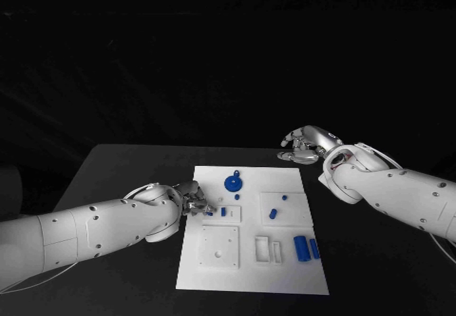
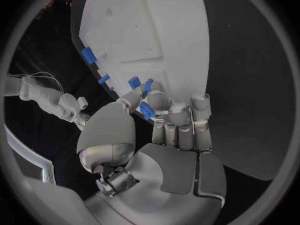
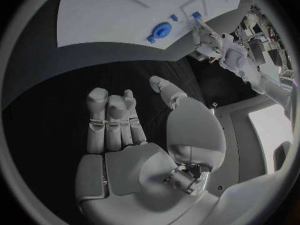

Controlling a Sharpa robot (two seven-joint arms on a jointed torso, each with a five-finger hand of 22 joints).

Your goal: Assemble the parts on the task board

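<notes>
Left hand (image 2: 164, 116) pinches a small blue part (image 2: 147, 110) over the smooth white task board (image 1: 285, 276); right hand (image 1: 306, 146) hovers empty, fingers loosely apart.

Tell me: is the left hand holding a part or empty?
Holding. The left hand pinches a small blue part between thumb and fingers at the task board's left edge.

Black table (image 1: 124, 164) carries white task board (image 1: 252, 276), seemingly flat.

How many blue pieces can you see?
8: round part far end; small peg just below it; small peg on the right-hand plate; held part in left hand; part beside the held one; middle part; two bars near right. Smaller ones may hide.
</notes>
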